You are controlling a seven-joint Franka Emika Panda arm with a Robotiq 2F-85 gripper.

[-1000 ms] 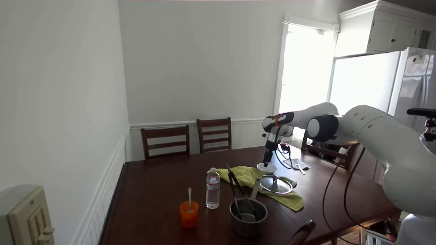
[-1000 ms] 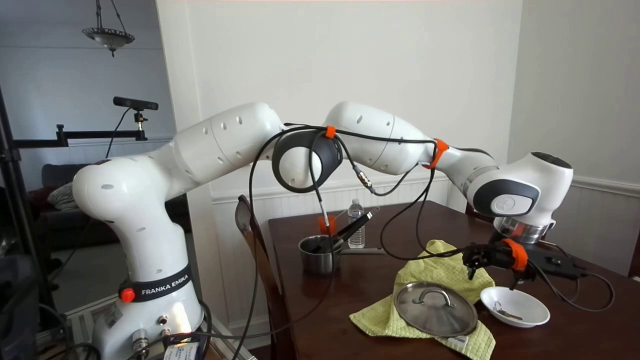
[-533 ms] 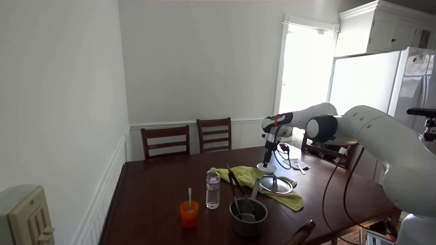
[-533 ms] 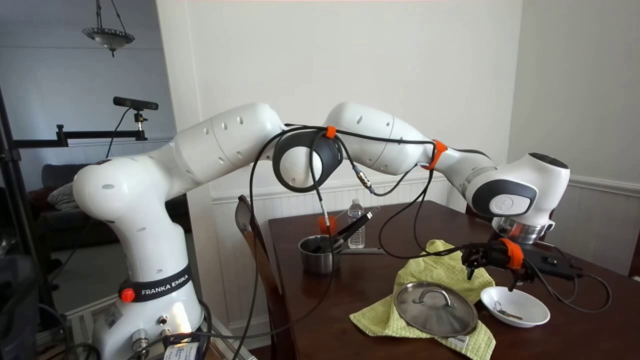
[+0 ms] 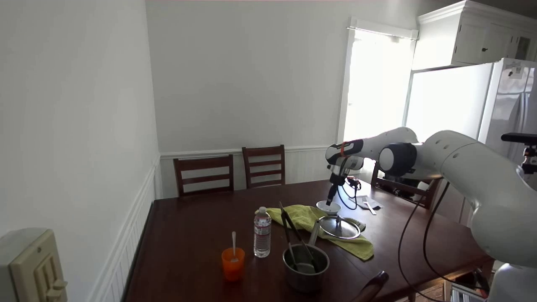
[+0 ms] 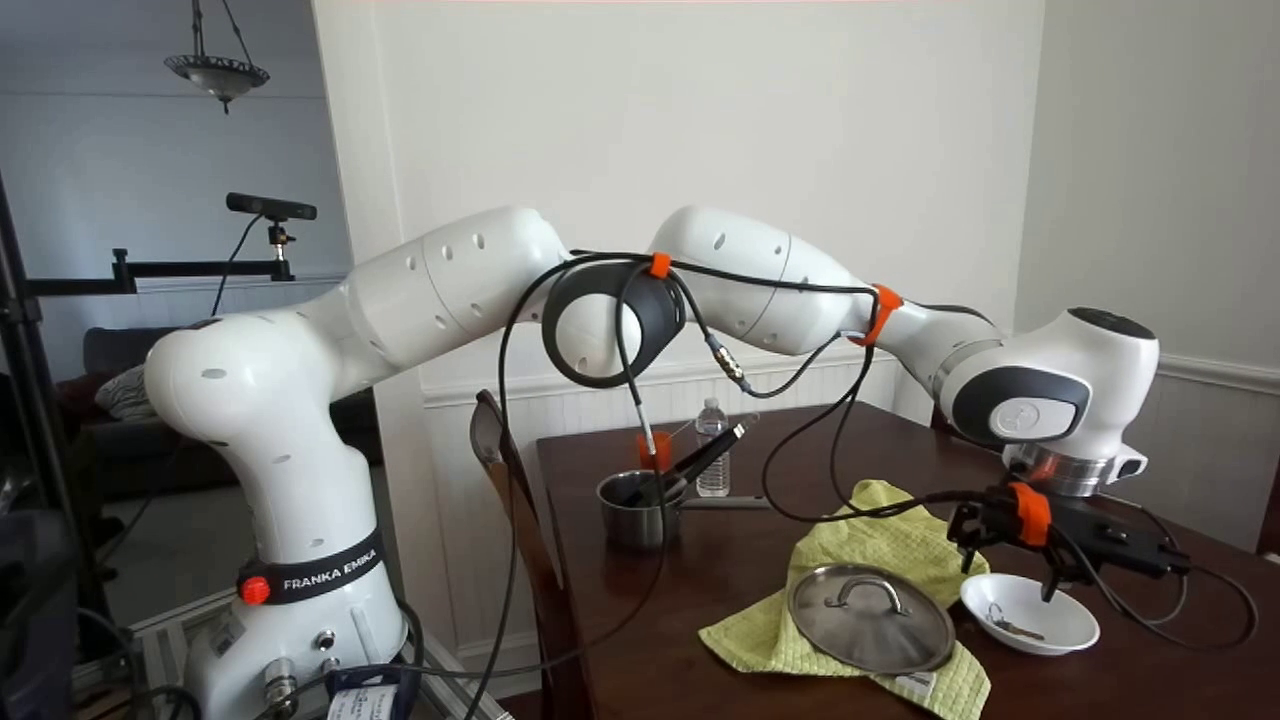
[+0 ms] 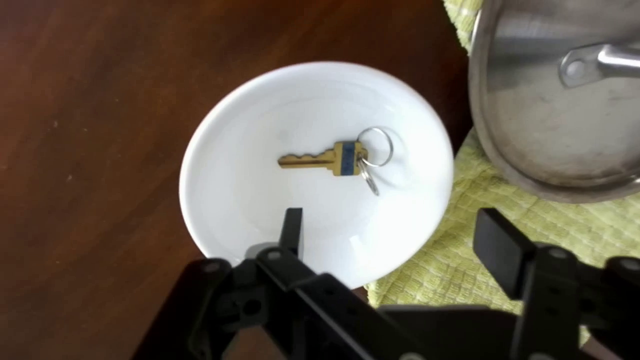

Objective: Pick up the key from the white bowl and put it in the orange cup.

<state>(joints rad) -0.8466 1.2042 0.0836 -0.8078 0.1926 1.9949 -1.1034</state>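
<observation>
The white bowl [image 7: 235, 190] sits on the table and also shows in both exterior views [image 5: 334, 208] [image 6: 1072, 632]. A brass key [image 7: 345, 158] with a dark blue band and small metal rings lies flat inside it; the key also shows in an exterior view [image 6: 1020, 629]. My gripper [image 7: 392, 215] is open and empty above the bowl [image 6: 1008, 580]. In the wrist view one finger is over the bowl's lower part, the other over the towel; the key is ahead of both, outside the jaws. The orange cup [image 5: 233, 268] stands upright far from the gripper, a thin stick rising from it.
A steel lid [image 6: 872, 625] lies on a yellow-green towel [image 6: 750, 635] beside the bowl. A dark metal pot [image 5: 306, 277] holds black-handled tongs; its handle sticks out. A clear water bottle [image 5: 262, 235] stands between cup and pot. Paper and a white utensil [image 5: 370, 207] lie beside the bowl.
The gripper has shifted slightly to the right and a little lower in one exterior view. It stays open. The bowl, key and cup have not moved.
</observation>
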